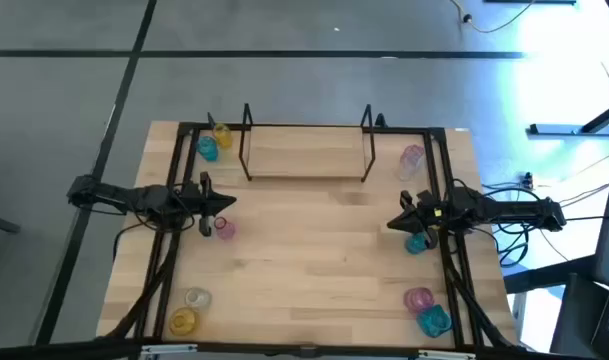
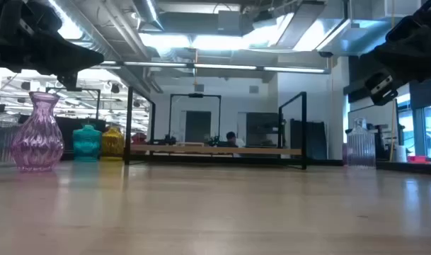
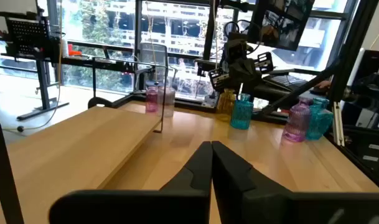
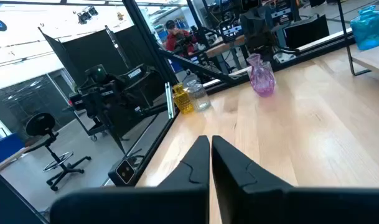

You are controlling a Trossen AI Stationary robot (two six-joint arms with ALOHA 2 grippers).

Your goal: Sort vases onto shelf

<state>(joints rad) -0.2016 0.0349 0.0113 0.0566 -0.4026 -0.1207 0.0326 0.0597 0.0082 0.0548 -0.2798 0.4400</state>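
Note:
The shelf (image 1: 306, 152), a low light-wood board with black wire uprights, stands at the table's far middle. A yellow vase (image 1: 222, 133) and a teal vase (image 1: 206, 149) stand at the far left. A pink vase (image 1: 224, 228) stands just near of my left gripper (image 1: 228, 203), which hangs shut and empty above the table. A pink and a clear vase (image 1: 412, 158) stand at the far right. A teal vase (image 1: 416, 243) stands by my right gripper (image 1: 393, 224), which is also shut and empty (image 4: 210, 149). My left gripper's shut fingers show in its own wrist view (image 3: 211, 155).
A clear vase (image 1: 197, 298) and a yellow vase (image 1: 182, 321) stand at the near left. A pink vase (image 1: 418, 298) and a teal vase (image 1: 434, 320) stand at the near right. Black rails (image 1: 174, 200) run along both table sides. The table's middle (image 1: 314, 250) is bare wood.

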